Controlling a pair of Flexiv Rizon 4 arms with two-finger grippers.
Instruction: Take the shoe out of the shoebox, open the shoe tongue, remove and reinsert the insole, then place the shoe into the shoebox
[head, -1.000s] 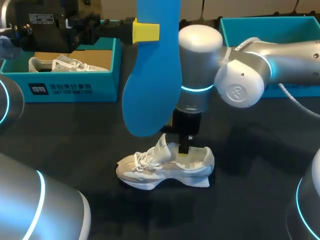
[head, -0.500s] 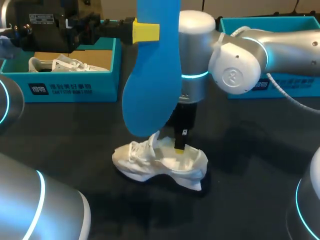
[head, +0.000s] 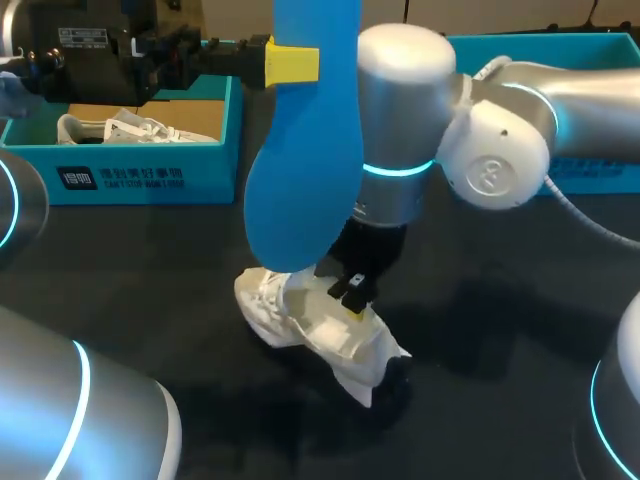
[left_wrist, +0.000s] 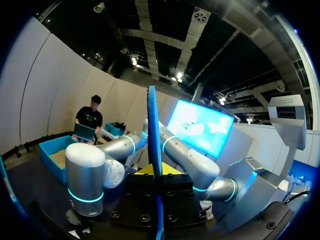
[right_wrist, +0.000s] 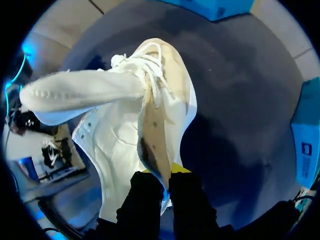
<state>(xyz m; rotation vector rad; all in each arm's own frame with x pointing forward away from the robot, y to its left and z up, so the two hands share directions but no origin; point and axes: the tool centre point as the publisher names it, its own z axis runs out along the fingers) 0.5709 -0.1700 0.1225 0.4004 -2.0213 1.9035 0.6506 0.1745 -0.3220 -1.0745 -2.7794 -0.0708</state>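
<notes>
The white lace-up sneaker (head: 320, 335) has swung from sideways to diagonal, its heel now nearer the robot. The right gripper (head: 352, 297) pinches the side of its collar. The left gripper (head: 290, 62) clamps the single blue foam insole (head: 305, 150) upright, with its lower end over the laces. There are two sneakers; the second sneaker (head: 130, 128) lies in the left teal cardboard shoebox (head: 140, 170), and the right teal shoebox (head: 600, 45) makes two boxes.

the right arm (head: 500, 150) is smooth silver, made of rounded tube joints with a glowing cyan ring and a round end cap ringed by small screws. a grey cable (head: 585, 210) runs beside it. the right claw (head: 352, 295) is black with yellow tips. the left claw (left_wrist: 156, 172) has a black, screw-dotted base.
</notes>
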